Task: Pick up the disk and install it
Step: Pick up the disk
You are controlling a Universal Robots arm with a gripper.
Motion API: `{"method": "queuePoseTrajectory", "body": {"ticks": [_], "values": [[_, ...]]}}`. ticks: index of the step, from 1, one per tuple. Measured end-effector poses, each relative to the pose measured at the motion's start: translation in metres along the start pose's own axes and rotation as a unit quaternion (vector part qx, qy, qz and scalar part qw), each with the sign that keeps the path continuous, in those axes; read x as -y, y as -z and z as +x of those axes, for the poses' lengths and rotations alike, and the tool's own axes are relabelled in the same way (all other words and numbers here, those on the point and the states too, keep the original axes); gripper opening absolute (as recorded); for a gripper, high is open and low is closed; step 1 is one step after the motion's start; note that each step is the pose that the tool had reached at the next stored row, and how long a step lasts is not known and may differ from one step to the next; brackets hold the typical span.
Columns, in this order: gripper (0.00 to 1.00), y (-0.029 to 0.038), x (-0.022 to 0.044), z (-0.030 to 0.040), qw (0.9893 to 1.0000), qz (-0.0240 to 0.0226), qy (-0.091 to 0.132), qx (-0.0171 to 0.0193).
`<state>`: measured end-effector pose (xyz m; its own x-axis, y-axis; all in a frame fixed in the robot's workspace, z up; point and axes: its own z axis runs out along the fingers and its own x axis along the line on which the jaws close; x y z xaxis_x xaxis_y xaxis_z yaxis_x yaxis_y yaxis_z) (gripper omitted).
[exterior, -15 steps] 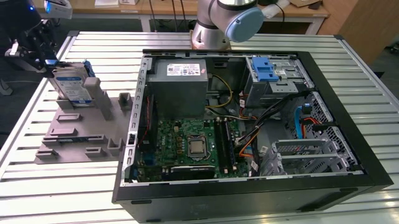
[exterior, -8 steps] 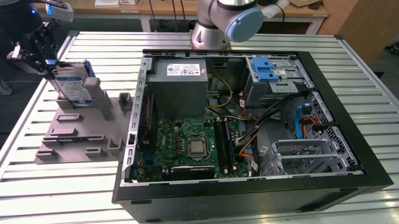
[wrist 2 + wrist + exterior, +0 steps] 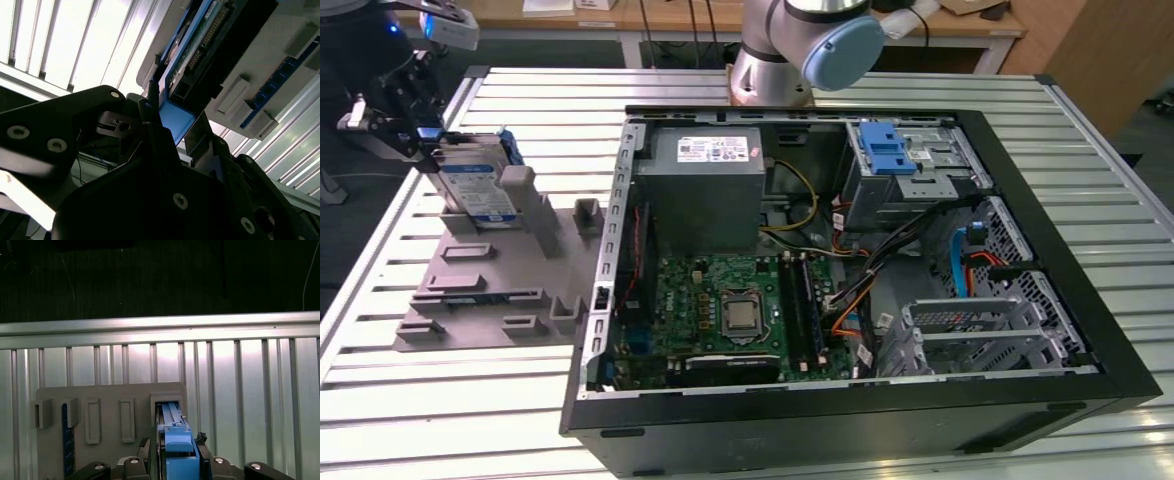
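The disk (image 3: 471,185) stands on its edge in a slot of the grey holder (image 3: 480,290), at the exterior view's left, well apart from the open computer case (image 3: 1014,160). Its blue plastic bracket (image 3: 176,120) runs around the metal body, and in the second wrist view the green circuit board (image 3: 200,45) on its underside is bare.

From where I stand, I judge it to be a stiff and rather heavy thing for its size. It will not bend, but it does not like a knock or a drop. The bare board and its connector are the delicate part, so nothing should press there. The smooth metal faces could slip. The bracket's long sides look like the better place to take hold.

That is where the gripper (image 3: 173,441) is: it comes from above and, as far as I can see in both wrist views, it is not yet closed on the disk, one finger (image 3: 202,439) at each side of the bracket. The lower end of the disk sits in the slot; it is not lifted out.

The holder lies on the slatted metal table (image 3: 454,420). Inside the case, the drive bay (image 3: 914,165) with its blue latch is at the far corner.
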<state>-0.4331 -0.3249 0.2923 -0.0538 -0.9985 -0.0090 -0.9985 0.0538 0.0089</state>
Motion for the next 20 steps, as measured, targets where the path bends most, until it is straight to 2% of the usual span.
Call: {"method": "queuePoseTrajectory", "body": {"ticks": [9,20], "values": [[0.46,-0.0013,-0.0002,-0.0029,1.0,0.0002,0.0,-0.0011],[0.46,-0.0031,-0.0001,-0.0027,1.0,0.0001,0.0,-0.0016]]}}
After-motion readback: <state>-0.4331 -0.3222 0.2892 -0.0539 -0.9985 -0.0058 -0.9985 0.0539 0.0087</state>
